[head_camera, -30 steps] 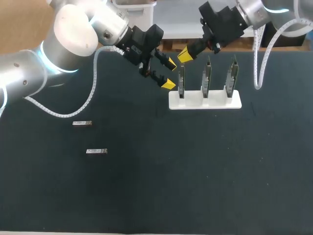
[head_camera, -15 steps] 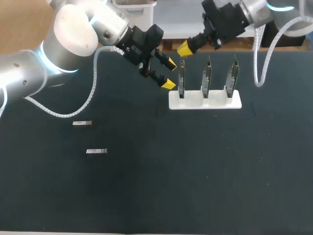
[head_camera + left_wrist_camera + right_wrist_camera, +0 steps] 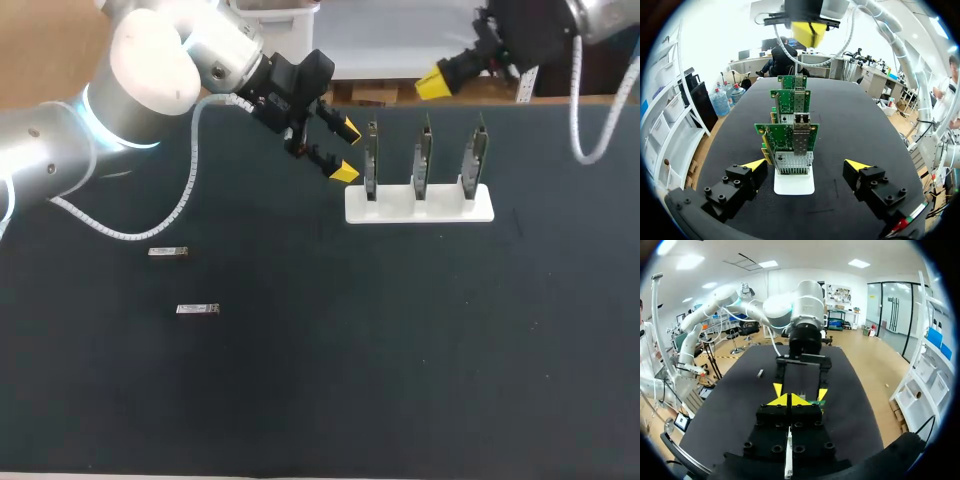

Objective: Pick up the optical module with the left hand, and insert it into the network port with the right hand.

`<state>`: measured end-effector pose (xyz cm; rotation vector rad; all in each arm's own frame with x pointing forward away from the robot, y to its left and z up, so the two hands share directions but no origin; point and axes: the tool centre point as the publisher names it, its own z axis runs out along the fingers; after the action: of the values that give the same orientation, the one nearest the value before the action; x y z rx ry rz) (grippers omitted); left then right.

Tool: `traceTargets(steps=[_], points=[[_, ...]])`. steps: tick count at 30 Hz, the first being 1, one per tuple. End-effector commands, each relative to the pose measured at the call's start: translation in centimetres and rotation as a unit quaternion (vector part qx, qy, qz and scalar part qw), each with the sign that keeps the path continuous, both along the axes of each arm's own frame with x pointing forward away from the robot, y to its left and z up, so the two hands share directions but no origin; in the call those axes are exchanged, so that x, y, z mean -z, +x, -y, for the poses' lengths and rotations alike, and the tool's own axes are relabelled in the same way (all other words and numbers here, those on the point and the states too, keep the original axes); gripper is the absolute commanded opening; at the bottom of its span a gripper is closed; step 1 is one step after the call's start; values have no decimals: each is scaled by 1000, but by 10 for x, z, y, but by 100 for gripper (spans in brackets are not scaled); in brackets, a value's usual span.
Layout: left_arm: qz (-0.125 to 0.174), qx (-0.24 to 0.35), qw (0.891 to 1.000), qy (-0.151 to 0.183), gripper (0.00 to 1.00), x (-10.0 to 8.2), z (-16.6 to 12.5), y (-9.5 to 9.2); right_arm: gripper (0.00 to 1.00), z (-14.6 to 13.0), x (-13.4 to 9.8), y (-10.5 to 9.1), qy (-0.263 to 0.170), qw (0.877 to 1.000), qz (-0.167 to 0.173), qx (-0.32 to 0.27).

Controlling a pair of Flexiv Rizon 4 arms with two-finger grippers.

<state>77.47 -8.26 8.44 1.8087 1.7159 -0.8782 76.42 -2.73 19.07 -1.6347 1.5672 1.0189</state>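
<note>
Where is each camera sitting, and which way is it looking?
Head view: above and behind the robot, looking down on the black table; both arms show, left gripper open beside the white stand of three green circuit boards.
Left wrist view: on the left wrist, looking past its open gripper along the boards; the right gripper hangs beyond.
Right wrist view: on the right wrist, looking past its shut yellow tips toward the left arm.
Shared: each wrist view shows the other arm's gripper.
</note>
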Motion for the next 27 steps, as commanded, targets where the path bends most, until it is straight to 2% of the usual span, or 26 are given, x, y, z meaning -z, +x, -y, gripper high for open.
traceTargets(steps=[1, 17, 27], points=[[-2, 1, 1000, 3, 100, -1, 1, 2, 0, 15, 7, 0, -2, 1000, -6, -7], [-2, 1, 1000, 3, 100, -1, 1, 2, 0, 36, 33, 13, -5, 999, -35, 0], [-2, 1, 1000, 3, 100, -1, 1, 2, 0, 41, 41, 19, -6, 999, -36, -1]])
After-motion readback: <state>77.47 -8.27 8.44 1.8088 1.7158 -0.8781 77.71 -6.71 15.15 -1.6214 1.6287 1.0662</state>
